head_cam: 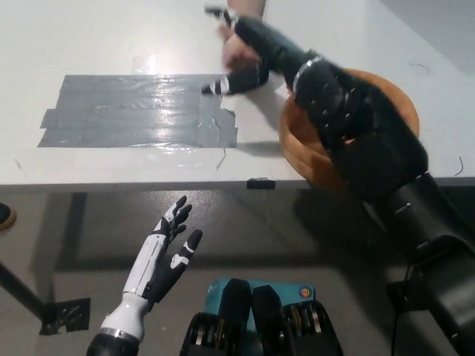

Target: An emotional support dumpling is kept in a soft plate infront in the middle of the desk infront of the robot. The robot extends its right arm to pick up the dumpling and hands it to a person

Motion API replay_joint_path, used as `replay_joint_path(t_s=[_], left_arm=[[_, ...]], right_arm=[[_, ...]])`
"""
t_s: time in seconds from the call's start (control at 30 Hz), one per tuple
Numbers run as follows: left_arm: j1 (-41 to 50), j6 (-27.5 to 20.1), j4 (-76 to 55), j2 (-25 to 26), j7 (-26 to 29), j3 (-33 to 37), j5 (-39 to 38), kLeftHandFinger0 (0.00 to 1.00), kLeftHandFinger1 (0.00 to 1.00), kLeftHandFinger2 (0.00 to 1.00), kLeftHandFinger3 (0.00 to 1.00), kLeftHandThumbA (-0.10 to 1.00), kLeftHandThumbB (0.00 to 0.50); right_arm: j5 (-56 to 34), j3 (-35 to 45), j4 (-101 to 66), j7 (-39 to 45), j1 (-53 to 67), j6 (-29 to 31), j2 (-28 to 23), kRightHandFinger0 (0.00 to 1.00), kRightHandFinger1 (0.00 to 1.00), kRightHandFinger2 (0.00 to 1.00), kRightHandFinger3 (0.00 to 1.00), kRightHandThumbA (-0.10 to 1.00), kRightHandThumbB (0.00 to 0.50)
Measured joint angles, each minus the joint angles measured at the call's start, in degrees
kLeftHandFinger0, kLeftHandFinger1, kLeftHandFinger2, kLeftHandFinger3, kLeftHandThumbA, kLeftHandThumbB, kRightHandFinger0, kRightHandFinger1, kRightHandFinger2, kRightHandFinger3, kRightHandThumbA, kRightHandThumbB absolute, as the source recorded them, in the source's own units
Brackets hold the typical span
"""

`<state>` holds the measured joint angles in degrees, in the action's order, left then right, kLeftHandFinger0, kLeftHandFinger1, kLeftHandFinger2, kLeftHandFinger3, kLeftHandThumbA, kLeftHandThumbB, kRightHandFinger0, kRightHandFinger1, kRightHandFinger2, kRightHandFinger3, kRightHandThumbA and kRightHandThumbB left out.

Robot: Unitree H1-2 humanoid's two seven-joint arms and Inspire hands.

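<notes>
1. My white left hand point(165, 248) hung idle at about seven o'clock in the head view, below the near edge of the white desk point(89, 30), fingers spread and holding nothing. I judged it was kept low there so it stayed clear of the hand-over.

2. A wide patch of shiny grey tape point(137, 110) lay flat on the desk at about ten o'clock. Nothing stood on it, and it blocked nothing.

3. My black right hand point(241, 55) reached far out toward twelve o'clock, over the desk beyond the tape's right end. Its fingers were spread wide open, though the picture was blurred there.

4. The pale soft dumpling point(239, 53) seemed to be the pinkish blur in a person's hand point(245, 9) at the top edge, below my open right hand. I could not separate the two, but the person seemed to hold it. I judged this to be the moment of giving.

5. The round orange-brown soft plate point(401, 111) sat at about two o'clock, empty, under my black forearm, which hid its middle part. Only that forearm crossed it; no obstacle lay between my hand and the person.
</notes>
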<state>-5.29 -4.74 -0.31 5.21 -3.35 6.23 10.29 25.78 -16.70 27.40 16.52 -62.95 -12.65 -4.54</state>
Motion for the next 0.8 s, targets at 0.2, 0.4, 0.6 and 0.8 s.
replay_joint_path(t_s=[0.2,0.4,0.6,0.8], left_arm=[[-0.1,0.0,0.0,0.0,0.0,-0.3,-0.7,1.0,1.0,1.0,1.0,0.82,0.074],[-0.3,0.0,0.4,0.0,0.0,-0.4,-0.9,1.0,1.0,1.0,1.0,0.87,0.069],[-0.3,0.0,0.6,0.0,0.0,-0.4,-0.8,1.0,1.0,1.0,1.0,0.9,0.045],[-1.2,0.0,0.8,0.1,0.0,-0.6,-0.8,1.0,1.0,1.0,1.0,0.92,0.058]], right_arm=[[-1.5,4.8,-11.0,-0.2,1.2,-0.2,-1.1,1.0,1.0,1.0,1.0,0.89,0.481],[-2.3,6.3,-23.4,0.1,5.9,-1.0,-2.3,1.0,1.0,1.0,1.0,1.0,0.44],[-2.9,6.3,-36.4,0.6,16.5,-2.2,-2.5,1.0,1.0,1.0,1.0,0.96,0.41],[-5.1,6.1,-50.1,0.9,33.5,-2.0,-2.5,1.0,1.0,1.0,1.0,0.98,0.358]])
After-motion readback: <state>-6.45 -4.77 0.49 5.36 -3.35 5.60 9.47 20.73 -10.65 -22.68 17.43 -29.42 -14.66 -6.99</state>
